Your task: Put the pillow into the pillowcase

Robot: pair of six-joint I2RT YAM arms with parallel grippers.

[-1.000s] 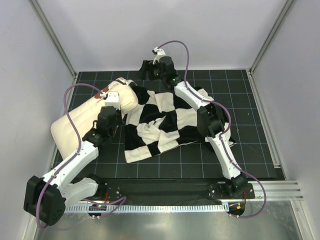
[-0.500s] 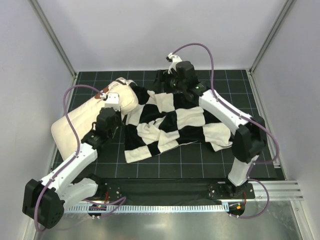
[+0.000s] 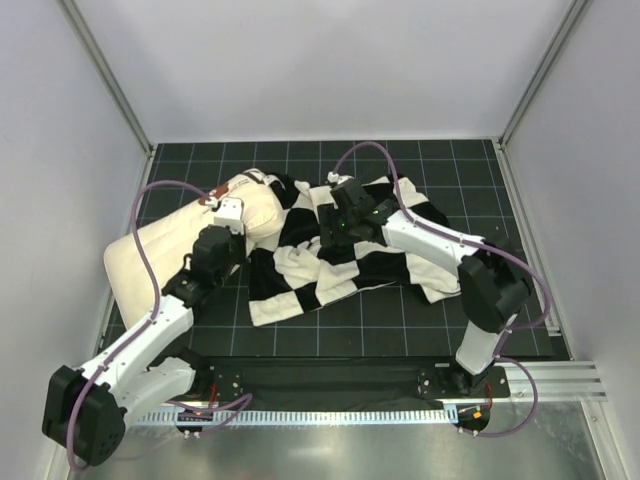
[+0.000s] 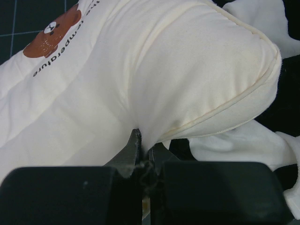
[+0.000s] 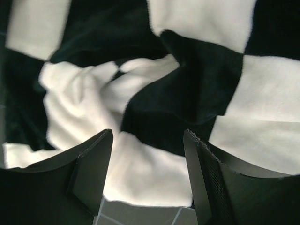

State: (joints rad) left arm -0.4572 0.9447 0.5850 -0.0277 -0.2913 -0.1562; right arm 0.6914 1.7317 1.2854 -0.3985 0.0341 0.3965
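Top external view: large cream-white quilted rectangular pillow (image 3: 170, 250) lies diagonally on the L side of the black gridded table mat (image 3: 420, 320). Near end is at the L edge, far end is bunched up twd mat centre. Small brown bear-face mark (image 3: 205, 200) shows near its far edge. Soft plush pillowcase w/ big black-and-white checker squares (image 3: 330, 255) is spread crumpled over mid-mat, just R of the pillow. Pillow's far R corner touches the pillowcase's L edge and overlaps it a bit. Can't tell if that corner is inside an opening or only on top. Rest of the pillow is plainly outside the pillowcase.

L gripper (image 3: 238, 225) reaches up from the near L, tip at the pillow's bunched far end. R arm bends in from the R side, R gripper (image 3: 345, 215) over the far-centre part of the pillowcase.

L wrist view: L gripper (image 4: 145, 143) has its claw drawn narrow, pinching a fold of the pillow (image 4: 140, 70). Fabric creases sharply right at the tips. Piped corner of the pillow bulges to the R, w/ white and black bits of pillowcase (image 4: 243, 140) beneath it. Bear-face mark (image 4: 51, 33) at upper L, a line of dark print just under it.

R wrist view: R gripper (image 5: 149, 136) claw is wide apart w/ nothing between the fingers. Rumpled pillowcase (image 5: 197, 84) fills the view below it. Contact w/ the cloth: can't tell. A sliver of mat (image 5: 140, 218) shows at the bottom edge.
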